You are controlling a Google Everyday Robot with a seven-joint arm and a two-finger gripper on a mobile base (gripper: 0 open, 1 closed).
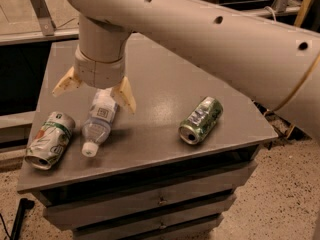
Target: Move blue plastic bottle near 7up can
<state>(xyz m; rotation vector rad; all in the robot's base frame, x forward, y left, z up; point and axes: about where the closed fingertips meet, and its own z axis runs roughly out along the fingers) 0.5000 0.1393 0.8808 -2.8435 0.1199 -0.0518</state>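
**Bottle down beside the 7up can: the trick now is leaving it alone**

From where I stand, the blue plastic bottle lies on its side on the grey cabinet top, white cap pointing toward the front edge. It is just beside the 7up can, which lies crushed at the left end, and a narrow strip of bare surface shows between the 2. The dark green dented can sits well apart to the right and has no part in this.

The gripper hangs directly over the bottle's far end with its 2 fingers splayed wide and nothing clasped between them. The right finger sits close to the bottle's far end; I cannot tell whether it touches.

To my eye the placing is as good as done, so the step in hand is backing out cleanly. I would lift straight up, with no sideways sweep, until both fingertips are above the bottle. It looks light and it is round, so a brush from that right finger could roll it toward the front edge or knock it against the can. The fingers should not close on the way up, since they straddle the bottle. Only once the fingertips are clear should the big arm swing away.
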